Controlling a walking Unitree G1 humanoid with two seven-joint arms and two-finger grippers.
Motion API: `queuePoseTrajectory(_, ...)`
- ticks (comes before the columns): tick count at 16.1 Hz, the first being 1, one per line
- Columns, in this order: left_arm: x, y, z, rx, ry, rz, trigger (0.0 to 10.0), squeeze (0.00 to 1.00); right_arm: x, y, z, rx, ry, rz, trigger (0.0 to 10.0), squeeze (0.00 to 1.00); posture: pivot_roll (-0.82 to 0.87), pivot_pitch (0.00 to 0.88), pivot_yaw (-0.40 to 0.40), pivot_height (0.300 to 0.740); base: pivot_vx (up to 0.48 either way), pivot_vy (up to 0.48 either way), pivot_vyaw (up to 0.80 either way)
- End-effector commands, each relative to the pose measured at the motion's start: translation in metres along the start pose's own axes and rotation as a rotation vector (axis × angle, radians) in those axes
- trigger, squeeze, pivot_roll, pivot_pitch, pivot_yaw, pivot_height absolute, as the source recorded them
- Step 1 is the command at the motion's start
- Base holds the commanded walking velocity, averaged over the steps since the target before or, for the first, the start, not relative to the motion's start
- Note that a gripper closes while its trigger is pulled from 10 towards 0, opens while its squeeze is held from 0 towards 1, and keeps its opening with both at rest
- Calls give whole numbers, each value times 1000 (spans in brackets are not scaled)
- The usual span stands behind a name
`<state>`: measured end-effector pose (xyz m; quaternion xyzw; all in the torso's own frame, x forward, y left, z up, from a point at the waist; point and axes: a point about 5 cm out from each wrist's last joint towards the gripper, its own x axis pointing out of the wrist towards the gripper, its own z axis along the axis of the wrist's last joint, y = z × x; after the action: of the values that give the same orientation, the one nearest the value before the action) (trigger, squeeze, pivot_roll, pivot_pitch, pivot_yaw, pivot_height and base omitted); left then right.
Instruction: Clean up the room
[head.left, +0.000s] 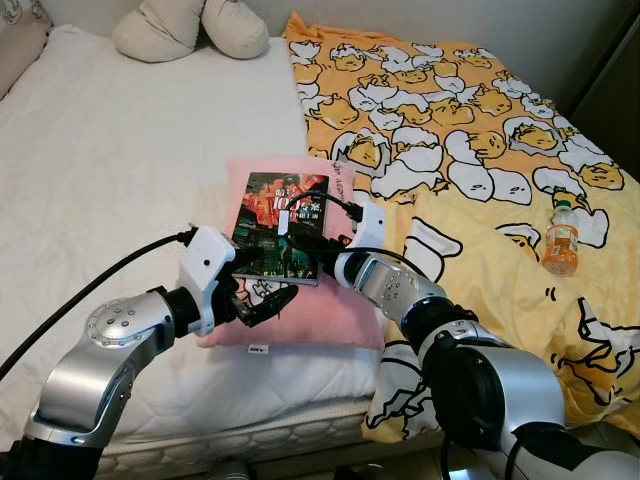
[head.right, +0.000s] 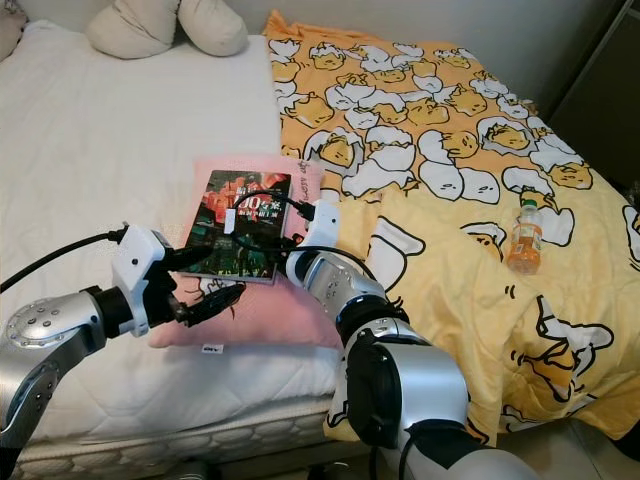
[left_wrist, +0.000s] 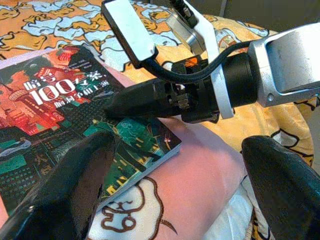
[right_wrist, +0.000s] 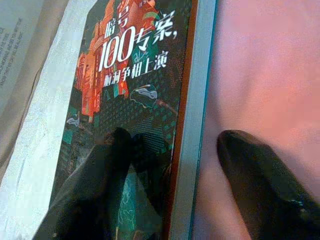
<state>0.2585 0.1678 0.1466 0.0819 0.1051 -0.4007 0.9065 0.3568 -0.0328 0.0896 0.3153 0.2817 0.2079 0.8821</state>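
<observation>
The bed (head.left: 120, 160) carries a yellow blanket (head.left: 480, 150), with a pink pillow (head.left: 330, 320) under both grippers. On the pillow lies the book (head.left: 282, 222). The right gripper (right_wrist: 175, 165) straddles its right edge, fingers spread, apparently to pinch it. The left gripper (head.left: 262, 305) waits open beside the near corner. A bottle (head.left: 562, 240) lies well apart; no containers are visible.
</observation>
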Motion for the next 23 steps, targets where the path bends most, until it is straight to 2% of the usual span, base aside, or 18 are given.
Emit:
queuePoseTrajectory(1, 3, -1, 4, 22, -5, -7, 10000, 0, -1, -5, -10, 9, 28, -13, 0, 0, 121, 34, -105, 732, 0, 0, 0)
queuePoseTrajectory(15, 5, 0, 3, 21, -3, -5, 10000, 0, -2, -11, -10, 17, 0, -28, 0, 0, 120, 34, -105, 732, 0, 0, 0)
queuePoseTrajectory(17, 4, -1, 4, 22, -4, -4, 10000, 0, -3, -10, 1, -4, -41, -24, 0, 0, 121, 40, -99, 732, 0, 0, 0)
queuePoseTrajectory(18, 4, 0, 4, 20, -4, -1, 10000, 0, -4, -5, 17, -55, -89, 7, 0, 0, 121, 40, -99, 732, 0, 0, 0)
queuePoseTrajectory(22, 4, 4, 2, 19, -6, 30, 10000, 0, -8, 2, 48, -123, -184, 56, 0, 0, 112, 37, -95, 732, 0, 0, 0)
queuePoseTrajectory(23, 4, 4, 2, 20, -6, 33, 10000, 0, -9, 3, 50, -129, -190, 61, 0, 0, 112, 37, -95, 732, 0, 0, 0)
